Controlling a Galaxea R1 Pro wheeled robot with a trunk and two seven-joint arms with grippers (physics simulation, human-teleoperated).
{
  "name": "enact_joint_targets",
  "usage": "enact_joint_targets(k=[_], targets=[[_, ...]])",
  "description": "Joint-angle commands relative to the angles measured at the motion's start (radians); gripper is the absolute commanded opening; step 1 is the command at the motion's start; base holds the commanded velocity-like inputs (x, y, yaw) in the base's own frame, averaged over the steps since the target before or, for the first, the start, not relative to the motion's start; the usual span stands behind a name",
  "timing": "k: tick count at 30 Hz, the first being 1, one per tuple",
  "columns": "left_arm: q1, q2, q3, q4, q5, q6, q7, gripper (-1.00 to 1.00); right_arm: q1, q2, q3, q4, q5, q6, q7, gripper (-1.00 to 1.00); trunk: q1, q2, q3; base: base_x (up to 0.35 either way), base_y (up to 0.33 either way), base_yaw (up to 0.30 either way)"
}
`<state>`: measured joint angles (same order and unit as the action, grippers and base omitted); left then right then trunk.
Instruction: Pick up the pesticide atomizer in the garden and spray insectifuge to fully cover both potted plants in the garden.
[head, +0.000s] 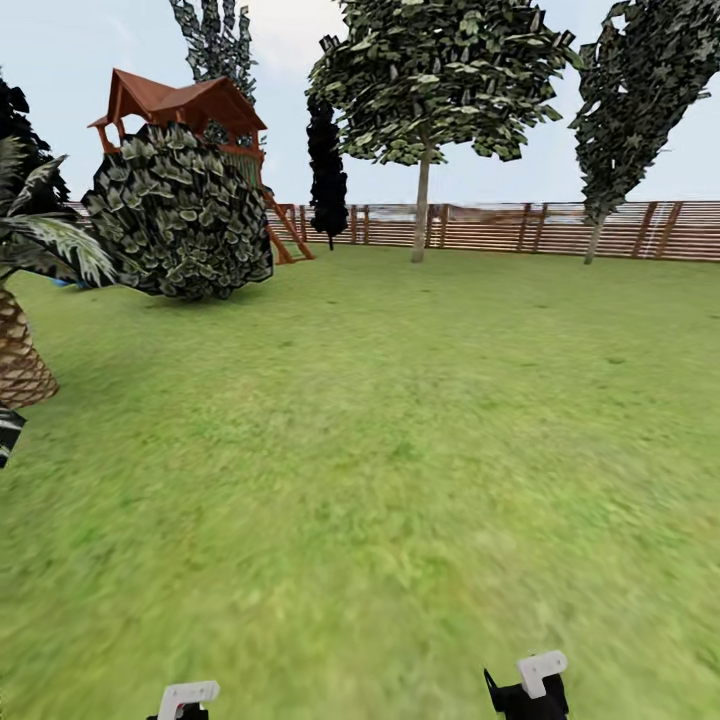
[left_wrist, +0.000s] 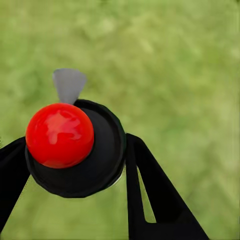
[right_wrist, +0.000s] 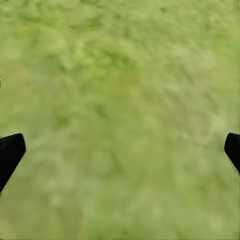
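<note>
Left gripper (left_wrist: 75, 165) clamped on pesticide atomizer (left_wrist: 75, 150): round black body, glossy red ball cap, grey nozzle. Right gripper (right_wrist: 120, 150) jaws spread wide over mottled lawn (head: 400, 450). Slatted wooden fence (head: 520, 228) beyond.

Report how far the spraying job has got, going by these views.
Done: the pesticide atomizer, black with a red knob, sits between the left gripper's fingers. In hand: the robot faces open lawn towards a slatted fence. The right gripper is open over grass. Left: reaching both potted plants and spraying them.
</note>
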<state>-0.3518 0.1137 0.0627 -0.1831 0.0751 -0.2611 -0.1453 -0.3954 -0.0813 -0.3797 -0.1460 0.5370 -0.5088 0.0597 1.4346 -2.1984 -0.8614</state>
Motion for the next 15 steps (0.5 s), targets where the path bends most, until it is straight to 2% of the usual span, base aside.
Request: enact_joint_targets(k=[1, 10, 15], targets=[[-0.001, 0.0, 0.006, 0.002, 0.008, -0.001, -0.01, -1.0, 0.0, 0.0, -0.008, 0.0, 0.003, -0.004, 0.006, 1.0, 0.0, 0.0, -0.001, 0.335, -0.092, 0.267], [-0.001, 0.0, 0.006, 0.002, 0.008, -0.001, -0.01, -1.0, 0.0, 0.0, -0.008, 0.0, 0.003, -0.003, 0.006, 1.0, 0.0, 0.0, -0.001, 0.335, -0.092, 0.271], [-0.001, 0.0, 0.006, 0.001, 0.008, -0.001, -0.01, -1.0, 0.0, 0.0, -0.008, 0.0, 0.003, -0.004, 0.006, 1.0, 0.0, 0.0, -0.001, 0.335, -0.092, 0.056]])
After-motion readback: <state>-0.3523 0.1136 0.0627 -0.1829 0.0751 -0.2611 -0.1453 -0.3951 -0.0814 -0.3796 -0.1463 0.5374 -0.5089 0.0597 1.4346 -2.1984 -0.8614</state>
